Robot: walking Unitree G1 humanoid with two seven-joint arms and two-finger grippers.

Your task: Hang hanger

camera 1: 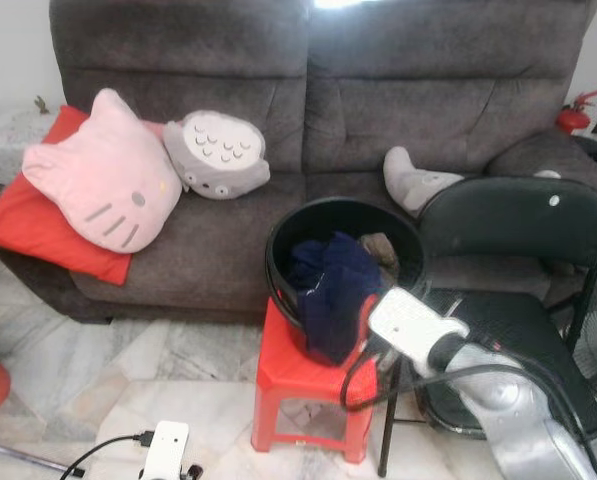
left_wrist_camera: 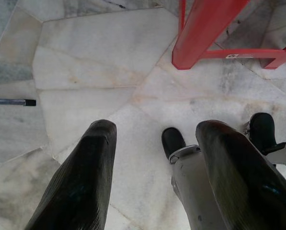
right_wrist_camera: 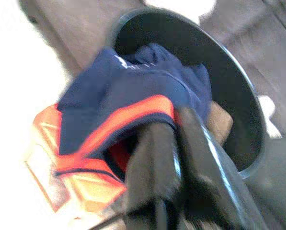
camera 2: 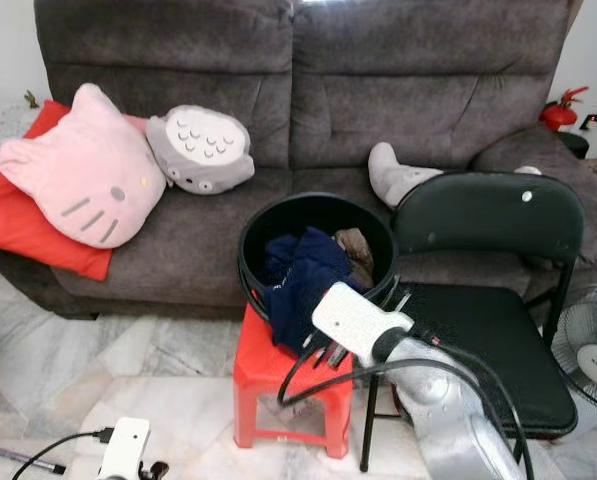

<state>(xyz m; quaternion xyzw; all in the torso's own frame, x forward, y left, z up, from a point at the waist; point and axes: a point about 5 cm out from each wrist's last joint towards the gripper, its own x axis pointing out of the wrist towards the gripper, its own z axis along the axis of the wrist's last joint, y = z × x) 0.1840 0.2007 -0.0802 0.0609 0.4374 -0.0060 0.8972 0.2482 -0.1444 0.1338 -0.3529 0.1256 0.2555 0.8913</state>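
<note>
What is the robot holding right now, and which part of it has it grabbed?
The right gripper has its fingers at the orange-trimmed edge of the navy garment draped over the black bucket's rim; a firm grip cannot be told. The left gripper hangs open, holding nothing.

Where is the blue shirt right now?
The blue shirt hangs over the front rim of the black bucket on the red stool, before the sofa, by the right gripper.

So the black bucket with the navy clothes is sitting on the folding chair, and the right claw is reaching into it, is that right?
Not quite: in the left eye view the black bucket with the navy clothes sits on the red stool, beside the folding chair. The right claw is reaching into it.
</note>
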